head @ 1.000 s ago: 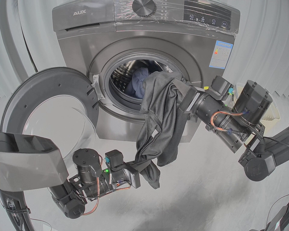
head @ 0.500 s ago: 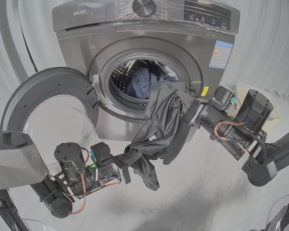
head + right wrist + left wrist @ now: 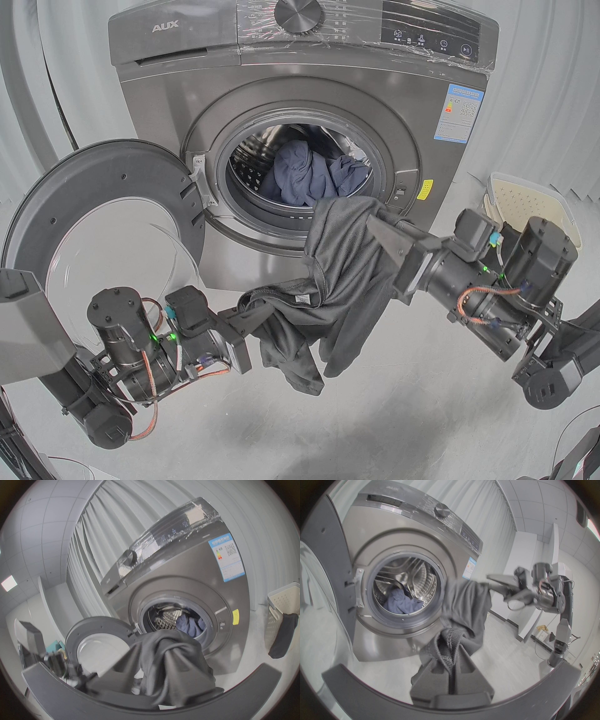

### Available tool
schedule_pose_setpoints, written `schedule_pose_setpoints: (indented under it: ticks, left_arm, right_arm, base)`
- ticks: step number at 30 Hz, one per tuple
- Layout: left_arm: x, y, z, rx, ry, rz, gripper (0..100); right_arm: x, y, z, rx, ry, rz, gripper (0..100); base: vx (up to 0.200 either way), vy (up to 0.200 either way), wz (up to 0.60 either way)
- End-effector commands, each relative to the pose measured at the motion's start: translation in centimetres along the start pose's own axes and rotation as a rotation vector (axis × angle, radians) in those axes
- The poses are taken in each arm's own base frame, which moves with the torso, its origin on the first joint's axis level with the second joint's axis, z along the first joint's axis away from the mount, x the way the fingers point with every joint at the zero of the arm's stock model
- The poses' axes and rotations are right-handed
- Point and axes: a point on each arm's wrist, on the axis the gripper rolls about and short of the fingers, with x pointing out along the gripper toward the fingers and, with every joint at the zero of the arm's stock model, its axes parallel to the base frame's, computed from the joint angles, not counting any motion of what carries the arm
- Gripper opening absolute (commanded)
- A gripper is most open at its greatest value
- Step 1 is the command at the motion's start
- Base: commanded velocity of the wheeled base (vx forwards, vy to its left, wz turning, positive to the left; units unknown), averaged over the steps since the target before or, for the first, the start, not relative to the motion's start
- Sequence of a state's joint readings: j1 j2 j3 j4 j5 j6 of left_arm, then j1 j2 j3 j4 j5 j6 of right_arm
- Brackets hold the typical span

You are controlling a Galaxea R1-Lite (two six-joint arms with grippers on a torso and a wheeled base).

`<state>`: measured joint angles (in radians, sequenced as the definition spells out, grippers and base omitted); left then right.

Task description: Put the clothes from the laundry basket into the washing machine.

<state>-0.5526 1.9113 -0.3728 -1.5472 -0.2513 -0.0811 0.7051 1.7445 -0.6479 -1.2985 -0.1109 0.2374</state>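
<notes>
Curtains, grey garment, black cloth draping basket

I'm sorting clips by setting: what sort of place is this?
Probably a lab or office room staged as a laundry corner: a front-loading washing machine with a dark garment held before its opening, a laundry basket beside it, plain curtains and a panelled ceiling.

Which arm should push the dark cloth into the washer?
Probably the right arm. Its jaws are opening around the cloth just below the open mouth of the washer; the left arm holds the other end lower, by the door, farther away.
</notes>
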Motion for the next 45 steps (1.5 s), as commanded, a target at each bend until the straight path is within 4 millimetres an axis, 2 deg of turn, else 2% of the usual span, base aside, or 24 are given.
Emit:
schedule_pose_setpoints:
  ticks: [1,2,4,8,16,22,26,36,40,45]
  left_arm:
    - [-0.7,2.0,2.9,0.029,-0.113,0.063,0]
    - [-0.7,2.5,3.4,0.036,-0.131,0.074,0]
    - [-0.6,2.5,3.7,0.04,-0.144,0.069,0]
    - [-0.3,2.1,4.0,0.051,-0.16,0.049,0]
    - [-1.3,0.1,5.5,0.072,-0.197,-0.091,0]
    - [-3.7,-1.4,7.2,0.097,-0.24,-0.231,0]
    - [-4.3,-1.6,7.7,0.104,-0.258,-0.25,0]
    - [-3.9,-1.1,7.8,0.102,-0.26,-0.22,0]
    - [-3.9,-1.1,8.0,0.105,-0.269,-0.221,0]
    - [-3.8,-1.1,8.2,0.11,-0.28,-0.223,0]
  right_arm:
    - [-3.2,-0.4,-1.2,-0.043,0.1,0.021,100]
    - [-4.4,-0.7,-2.4,-0.074,0.169,0.055,100]
    - [-5.3,-1.0,-3.5,-0.094,0.231,0.081,100]
    - [-6.1,-1.1,-5.2,-0.115,0.312,0.125,100]
    - [-3.6,-1.1,-6.5,-0.117,0.316,0.123,100]
    - [-0.8,-1.5,-7.5,-0.116,0.275,0.105,100]
    - [0.2,-2.0,-8.4,-0.119,0.279,0.084,100]
    - [0.6,-5.0,-10.4,-0.123,0.343,0.004,100]
    - [0.3,-5.2,-11.2,-0.122,0.375,0.001,100]
    - [0.5,-5.3,-13.7,-0.123,0.415,0.011,100]
  base:
    - [0.0,0.0,0.0]
    - [0.0,0.0,0.0]
    - [0.0,0.0,0.0]
    - [0.0,0.0,0.0]
    - [0.0,0.0,0.0]
    - [0.0,0.0,0.0]
    - [0.0,0.0,0.0]
    - [0.0,0.0,0.0]
    - [0.0,0.0,0.0]
    - [0.0,0.0,0.0]
